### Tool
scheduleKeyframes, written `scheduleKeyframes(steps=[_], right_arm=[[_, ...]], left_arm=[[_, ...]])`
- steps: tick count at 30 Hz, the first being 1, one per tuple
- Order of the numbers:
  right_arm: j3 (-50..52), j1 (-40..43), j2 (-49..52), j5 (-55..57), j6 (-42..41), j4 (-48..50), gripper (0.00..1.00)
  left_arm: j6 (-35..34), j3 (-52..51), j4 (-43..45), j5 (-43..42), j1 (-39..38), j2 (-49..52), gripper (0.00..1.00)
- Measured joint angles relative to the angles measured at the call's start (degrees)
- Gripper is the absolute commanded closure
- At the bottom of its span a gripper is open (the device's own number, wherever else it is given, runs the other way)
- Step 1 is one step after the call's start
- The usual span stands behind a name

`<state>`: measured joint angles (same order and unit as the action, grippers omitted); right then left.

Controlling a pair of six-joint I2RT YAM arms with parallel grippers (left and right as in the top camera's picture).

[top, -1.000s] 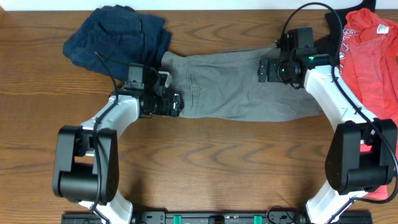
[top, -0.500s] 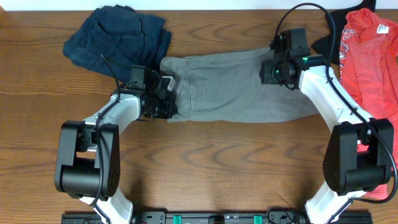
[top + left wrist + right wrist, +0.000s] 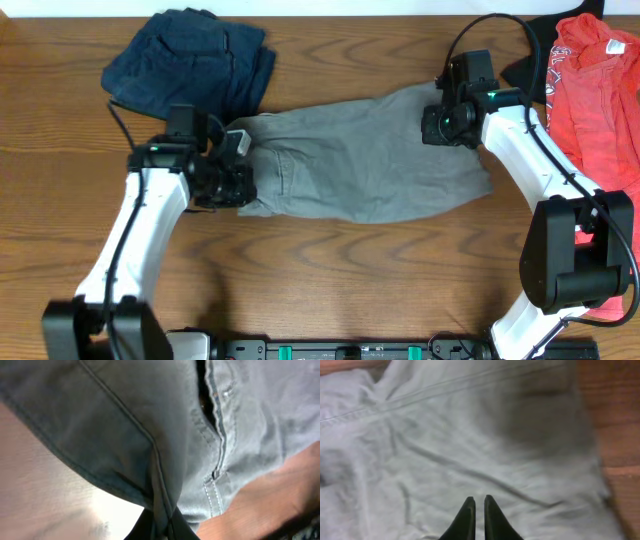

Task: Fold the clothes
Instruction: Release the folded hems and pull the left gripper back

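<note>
The grey-khaki shorts (image 3: pixel 360 160) lie across the middle of the table, waist end to the left and leg end to the right. My left gripper (image 3: pixel 236 183) is at the waist end, shut on a fold of the waistband edge. In the left wrist view the gripper (image 3: pixel 167 527) pinches that fold, and the shorts (image 3: pixel 150 410) hang lifted above the wood, with the fly seam showing. My right gripper (image 3: pixel 441 122) hovers above the upper right part of the shorts. In the right wrist view the gripper (image 3: pixel 479 502) is shut, its tips above the pale cloth (image 3: pixel 445 435).
A dark navy garment (image 3: pixel 190 55) lies bunched at the back left, touching the waist end. A red-orange T-shirt (image 3: pixel 595 90) lies at the far right with a black piece (image 3: pixel 522 70) beside it. Bare wood runs along the front.
Both grippers closed, the left one on the shorts. The left arm swung left and lifted the waist end, dragging the shorts leftward. The leg end drew in from the right.
</note>
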<state>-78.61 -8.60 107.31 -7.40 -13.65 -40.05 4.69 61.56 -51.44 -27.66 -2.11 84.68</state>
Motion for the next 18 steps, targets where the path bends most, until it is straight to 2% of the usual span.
scheduleKeyframes(steps=[9,18], right_arm=[[4.33,0.02,3.58,-0.52,-1.92,0.28,0.99],[7.48,0.33,5.46,-1.75,-3.28,1.33,0.99]], left_arm=[[3.78,9.55,-10.03,5.60,-0.02,-0.74,0.94],[4.85,18.27,-9.79,8.13,-2.75,-0.74,0.94]])
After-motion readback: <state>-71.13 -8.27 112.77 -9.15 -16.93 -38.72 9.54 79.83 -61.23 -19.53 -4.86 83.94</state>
